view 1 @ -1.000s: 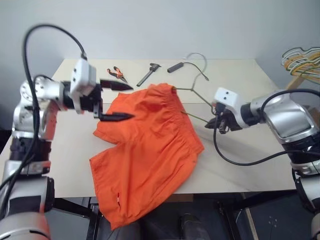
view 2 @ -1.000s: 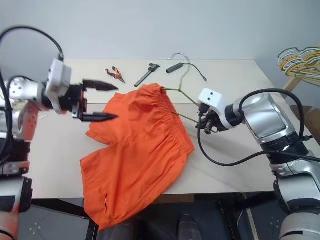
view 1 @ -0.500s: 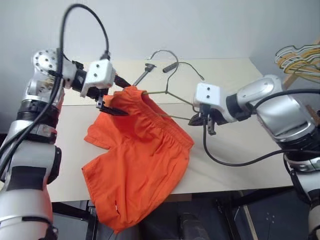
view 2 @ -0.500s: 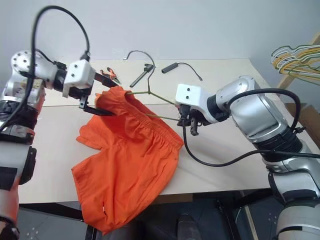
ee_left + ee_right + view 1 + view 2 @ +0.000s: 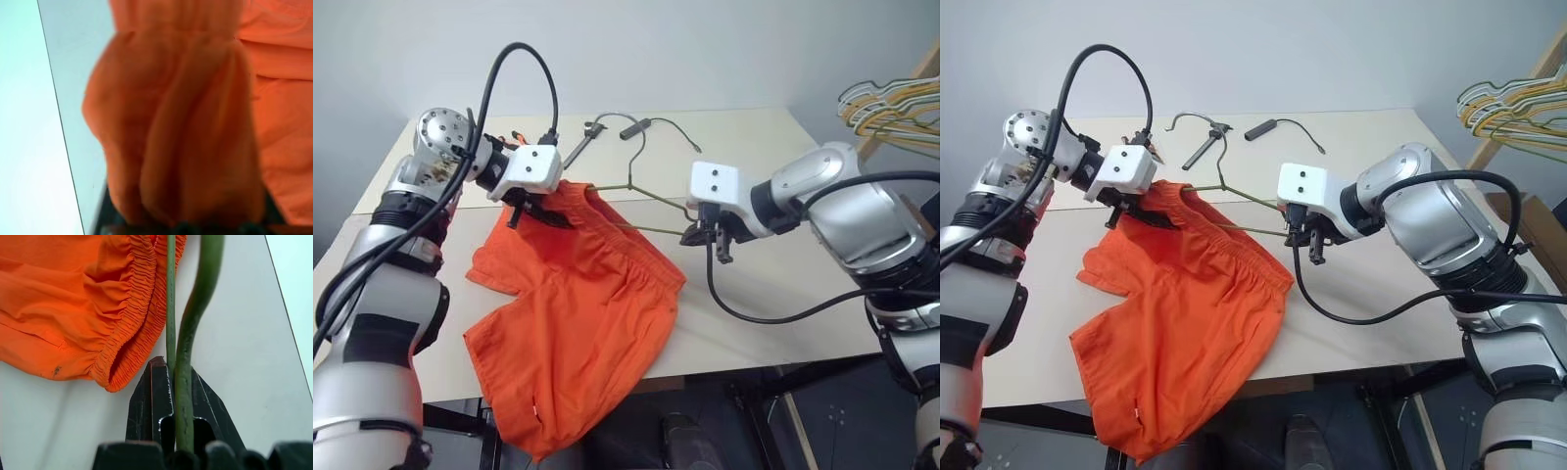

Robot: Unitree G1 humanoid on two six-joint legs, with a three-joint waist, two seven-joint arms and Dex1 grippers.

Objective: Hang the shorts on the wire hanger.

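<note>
We are threading the shorts (image 5: 582,313), centre-left of frame on the counter (image 5: 783,284), onto the wire hanger (image 5: 641,196). Our right gripper (image 5: 705,235) is clamping the hanger's corner; our left gripper (image 5: 540,211) is pinching the waistband. Next, we judge, comes drawing fabric along the wire.

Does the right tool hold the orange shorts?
No, the right tool is shut on the wire hanger; the shorts lie beside it.

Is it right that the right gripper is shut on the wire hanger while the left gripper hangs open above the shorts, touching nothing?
Not quite. The right gripper is indeed shut on the wire hanger, but the left gripper is not hanging free: the left wrist view shows a bunch of the shorts gathered between its fingers at the waistband.
</note>
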